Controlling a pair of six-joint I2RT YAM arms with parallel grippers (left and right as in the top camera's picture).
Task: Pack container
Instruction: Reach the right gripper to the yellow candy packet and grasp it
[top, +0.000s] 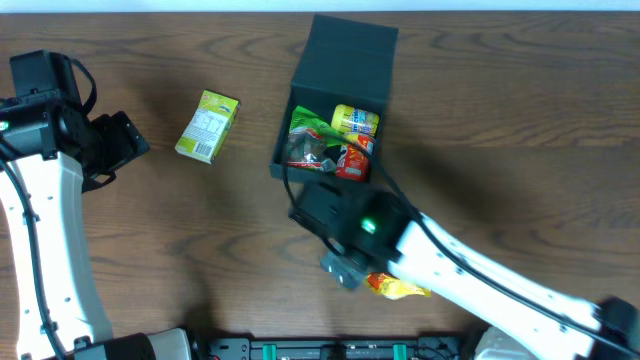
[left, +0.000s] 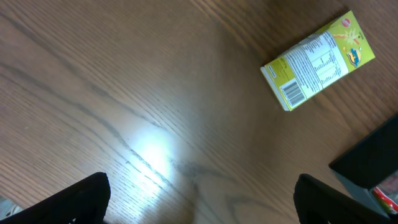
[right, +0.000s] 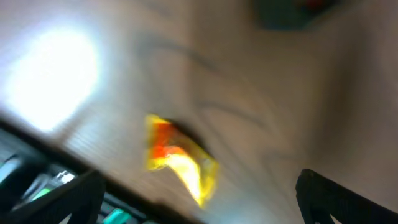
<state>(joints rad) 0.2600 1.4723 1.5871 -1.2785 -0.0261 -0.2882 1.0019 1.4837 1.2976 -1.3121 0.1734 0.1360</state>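
Well, the container (top: 350, 60) holds some snacks (top: 335, 140), but a carton (top: 207, 126) and a yellow packet (top: 400, 288) wait outside. The left gripper (left: 199, 196) and right gripper (right: 199, 199) stand apart, empty.

The container (top: 348, 60) is sitting open on the wood, a dark teal-green square cardboard box, matte all over. Its hinged flap lid is lying folded back off the far edge, away from the mouth, so the inside is showing fully. It's standing slightly skewed to the table edges, and snack packets (top: 352, 160) in green, yellow and red are crowding its floor. Taking the yellow-green carton (top: 208, 126) as marker, the box is resting to the right of it in the overhead view, near but apart, and dwarfing it. In the left wrist view only one dark corner (left: 373, 155) is peeking in below the carton (left: 318, 60).
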